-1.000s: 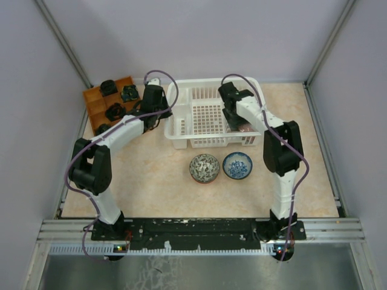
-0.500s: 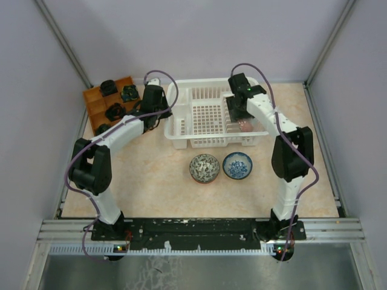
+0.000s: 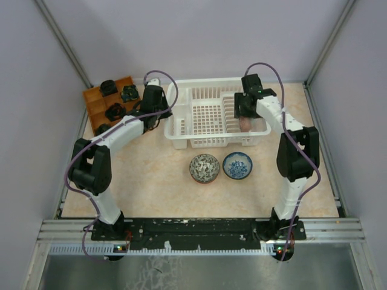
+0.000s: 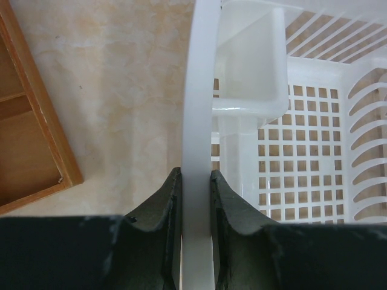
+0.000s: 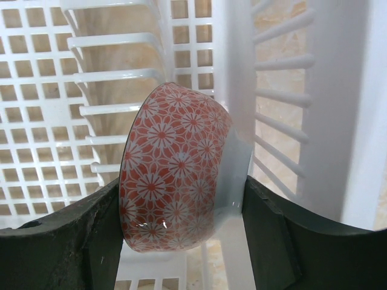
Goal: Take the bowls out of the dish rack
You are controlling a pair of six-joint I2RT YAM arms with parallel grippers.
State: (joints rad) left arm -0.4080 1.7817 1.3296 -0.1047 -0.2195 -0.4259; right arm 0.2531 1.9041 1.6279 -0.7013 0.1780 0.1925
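Observation:
The white dish rack (image 3: 211, 142) stands at the back middle of the table. My left gripper (image 3: 164, 115) is shut on its left rim, and the left wrist view shows the fingers (image 4: 225, 199) pressed on both sides of the rim (image 4: 199, 90). An orange-red bowl with white flowers (image 5: 172, 175) stands on edge among the dividers at the rack's right end (image 3: 244, 125). My right gripper (image 5: 181, 202) is closed on it, one finger on its mouth side and one on its base; it shows in the top view (image 3: 244, 118). A dark grey-and-white bowl (image 3: 204, 168) and a blue-speckled bowl (image 3: 237, 165) sit on the table before the rack.
An orange-brown compartment tray (image 3: 95, 104) with small dark items stands at the back left, close to my left arm. The rack's dividers (image 5: 115, 75) and slotted side wall (image 5: 284, 96) crowd the held bowl. Grey walls close in the table on three sides.
My right gripper has moved only a little at the rack's right end and still sits around the orange-red bowl. The left arm has not moved.

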